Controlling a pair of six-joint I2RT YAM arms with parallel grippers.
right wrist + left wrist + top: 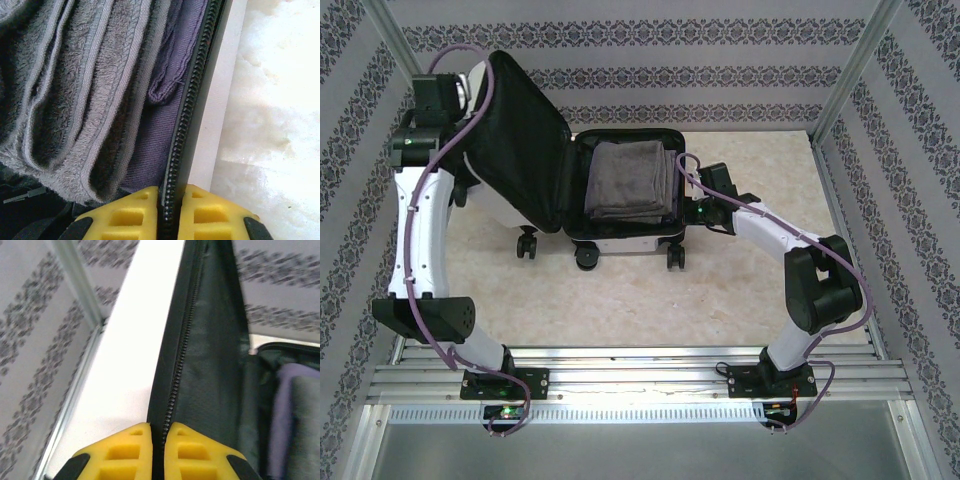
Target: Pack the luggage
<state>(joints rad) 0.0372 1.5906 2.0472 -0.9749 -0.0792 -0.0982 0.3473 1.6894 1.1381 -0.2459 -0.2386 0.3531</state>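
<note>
Luggage (630, 243) at table (740, 280) centre looks loaded, grey towel (630, 180) over purple cloth (160, 135); left gripper (159, 430) clamps the raised lid rim, right gripper (170, 192) clamps the base rim; closing and zipping look left to do.

Table (740, 290): beige marbled top. One item on it: white luggage (625, 243), open, on black casters (586, 256); bare top all around the luggage.

The left gripper (159, 432) pinches the zippered rim of the luggage (132, 340), white shell left, black lining right.
</note>
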